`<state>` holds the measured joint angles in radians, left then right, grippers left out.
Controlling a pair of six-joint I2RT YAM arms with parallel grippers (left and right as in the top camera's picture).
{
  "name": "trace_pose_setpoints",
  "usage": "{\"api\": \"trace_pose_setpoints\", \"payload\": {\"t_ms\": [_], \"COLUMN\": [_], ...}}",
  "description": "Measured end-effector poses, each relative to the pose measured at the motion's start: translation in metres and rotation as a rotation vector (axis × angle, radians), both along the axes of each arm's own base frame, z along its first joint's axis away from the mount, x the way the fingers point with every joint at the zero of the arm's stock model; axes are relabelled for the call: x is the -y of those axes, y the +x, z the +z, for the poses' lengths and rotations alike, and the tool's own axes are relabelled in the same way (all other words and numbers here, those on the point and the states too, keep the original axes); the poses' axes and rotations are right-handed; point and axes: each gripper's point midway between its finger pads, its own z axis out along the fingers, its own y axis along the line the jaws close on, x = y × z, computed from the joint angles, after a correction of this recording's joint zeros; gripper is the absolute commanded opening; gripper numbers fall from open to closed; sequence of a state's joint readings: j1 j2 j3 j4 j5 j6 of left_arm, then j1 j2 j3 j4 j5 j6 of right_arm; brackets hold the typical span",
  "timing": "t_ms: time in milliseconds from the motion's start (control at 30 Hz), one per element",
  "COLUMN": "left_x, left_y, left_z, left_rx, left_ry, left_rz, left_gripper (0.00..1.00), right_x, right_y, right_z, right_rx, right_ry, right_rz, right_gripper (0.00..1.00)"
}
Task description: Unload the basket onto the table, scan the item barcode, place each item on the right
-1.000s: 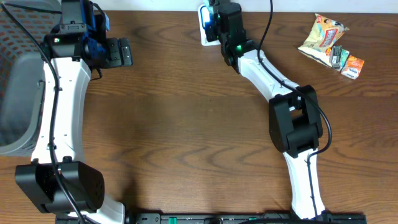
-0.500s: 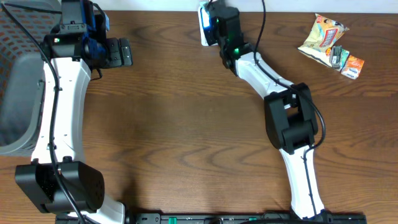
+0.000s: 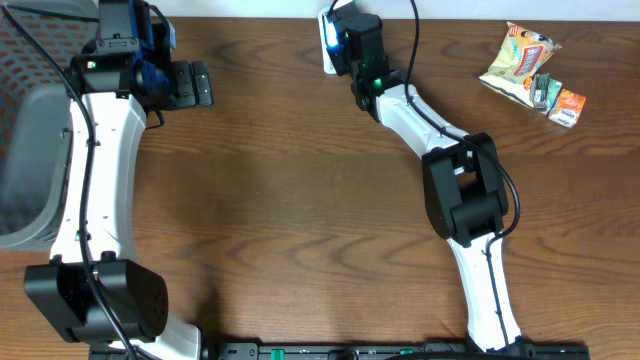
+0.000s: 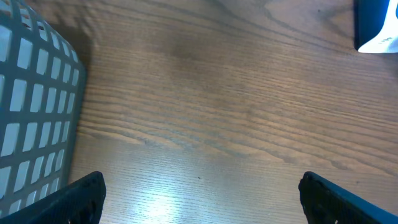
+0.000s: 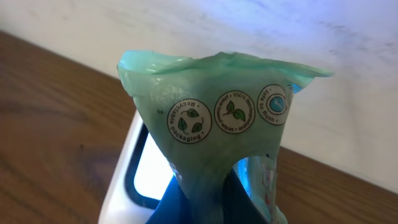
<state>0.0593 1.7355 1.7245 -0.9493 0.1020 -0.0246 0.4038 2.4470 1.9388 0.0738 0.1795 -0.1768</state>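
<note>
Risk: my right gripper (image 3: 352,38) pinched shut on pouch (image 5: 211,124), held over scanner (image 5: 134,168) at table (image 3: 300,200) far edge. Barcode not visible to me; may be creased or facing away from window, so no read. Thin slick film could slip from pinch.
My left gripper (image 3: 188,85) wide open, empty, far-left corner by basket (image 3: 25,150).
Table: dark wood grain, flat.
Basket: grey plastic lattice.
Scanner: white boxy shell, window lit blue.
Pouch: green glossy film, crumpled, round printed seals.
</note>
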Motion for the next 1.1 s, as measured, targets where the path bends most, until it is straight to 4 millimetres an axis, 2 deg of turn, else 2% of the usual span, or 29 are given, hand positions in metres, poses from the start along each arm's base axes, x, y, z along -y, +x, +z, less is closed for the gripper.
{"api": "trace_pose_setpoints", "payload": {"t_ms": [100,200,300,433,500,533,633,733,800,900,1100], "left_x": [0.0,0.0,0.0,0.0,0.0,0.0,0.0,0.0,0.0,0.0,0.0], "left_y": [0.0,0.0,0.0,0.0,0.0,0.0,0.0,0.0,0.0,0.0,0.0], "left_z": [0.0,0.0,0.0,0.0,0.0,0.0,0.0,0.0,0.0,0.0,0.0], "left_rx": [0.0,0.0,0.0,0.0,0.0,0.0,0.0,0.0,0.0,0.0,0.0], "left_ry": [0.0,0.0,0.0,0.0,0.0,0.0,0.0,0.0,0.0,0.0,0.0], "left_rz": [0.0,0.0,0.0,0.0,0.0,0.0,0.0,0.0,0.0,0.0,0.001], "left_gripper": [0.98,0.98,0.98,0.98,0.98,0.98,0.98,0.98,0.98,0.98,0.98], "right_x": [0.009,0.031,0.075,0.159,0.21,0.24,0.302,0.353,0.376,0.395,0.418], "right_y": [0.003,0.003,0.002,-0.003,-0.011,-0.018,-0.037,-0.06,-0.071,-0.083,-0.098], "right_z": [0.006,0.016,0.035,0.063,0.068,0.063,0.046,0.028,0.019,0.008,-0.01], "right_rx": [0.001,-0.024,-0.06,-0.102,-0.141,-0.18,-0.279,-0.377,-0.426,-0.486,-0.547], "right_ry": [0.01,0.007,-0.005,-0.046,-0.082,-0.104,-0.128,-0.08,-0.02,0.08,0.165], "right_rz": [-0.035,-0.075,-0.147,-0.312,-0.419,-0.477,-0.6,-0.7,-0.719,-0.721,-0.768], "right_gripper": [0.01,0.01,0.01,0.01,0.01,0.01,0.01,0.01,0.01,0.01,0.01]}}
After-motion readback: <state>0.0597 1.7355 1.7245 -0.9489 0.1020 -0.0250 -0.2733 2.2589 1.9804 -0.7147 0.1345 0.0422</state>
